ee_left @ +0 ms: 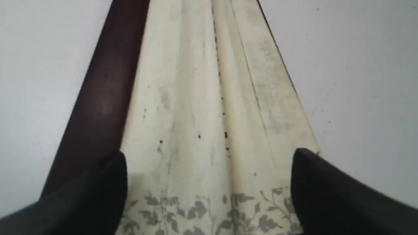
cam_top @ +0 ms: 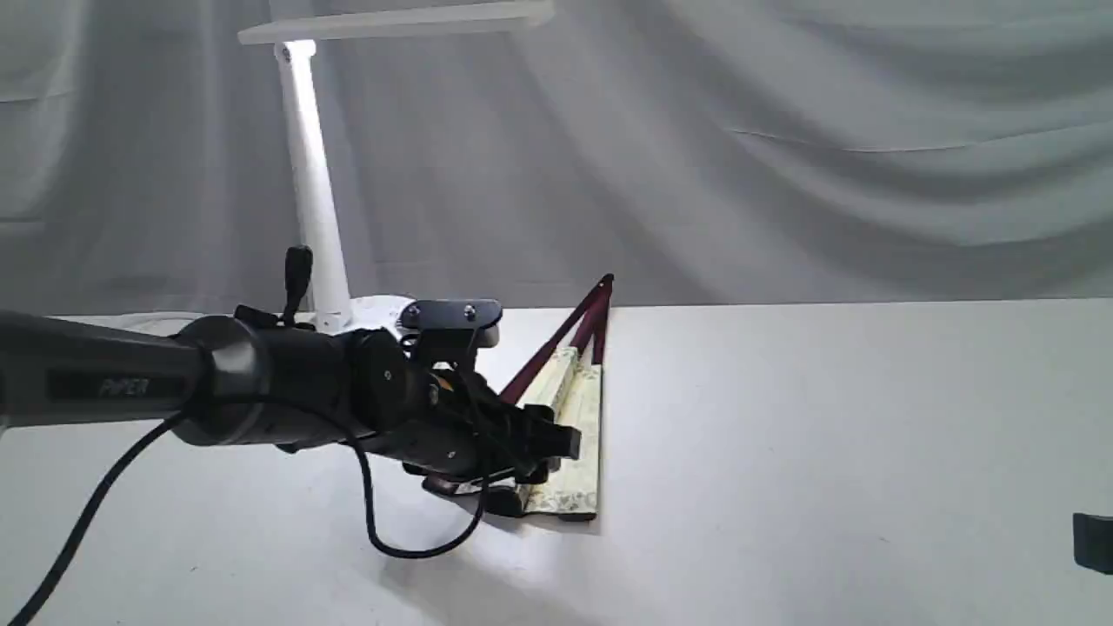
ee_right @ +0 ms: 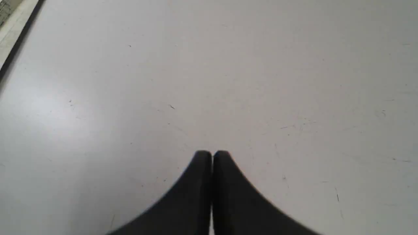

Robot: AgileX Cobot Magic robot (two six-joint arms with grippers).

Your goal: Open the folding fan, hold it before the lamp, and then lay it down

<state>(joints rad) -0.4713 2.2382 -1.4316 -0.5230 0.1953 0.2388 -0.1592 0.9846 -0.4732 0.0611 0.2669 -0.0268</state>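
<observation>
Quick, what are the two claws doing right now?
Left claw: open, astride the folding fan, which lies on the table.
Right claw: shut, empty, above bare table.

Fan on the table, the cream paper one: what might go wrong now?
The cream pleated paper fan with maroon wooden ribs lies between the left arm's wide-open black fingers. Closing there might crease the thin paper or catch one guard only. The tall white plastic desk lamp stands close by; lifting the fan could knock it.
</observation>
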